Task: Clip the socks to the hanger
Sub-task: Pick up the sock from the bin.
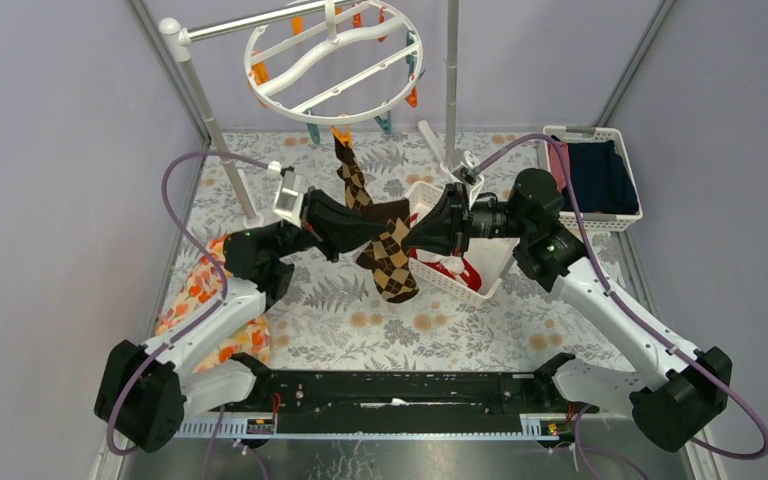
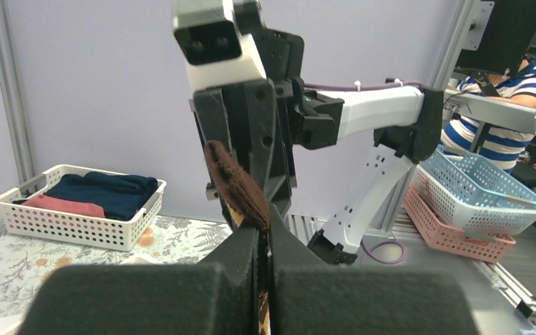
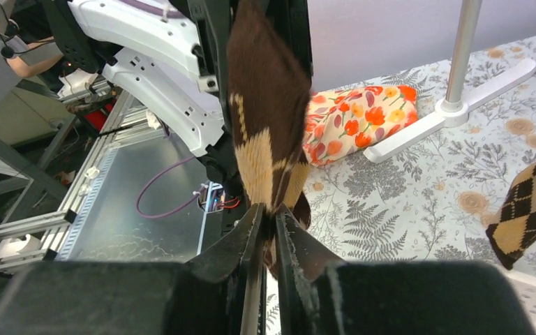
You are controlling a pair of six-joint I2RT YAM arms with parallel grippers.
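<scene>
My overhead camera looks down on the argyle sock (image 1: 392, 262) from behind my bases. Both wrist cameras sit close against that sock, facing each other across it.

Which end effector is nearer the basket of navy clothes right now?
Right. The right end effector is at the argyle sock on the side facing the basket; the left end effector meets it from the far side.

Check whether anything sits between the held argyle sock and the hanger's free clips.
Partly. The clipped sock dangles from the near rim of the hanger, right above the held sock in the left gripper. The teal clips either side look reachable. Nothing else visible blocks.
</scene>
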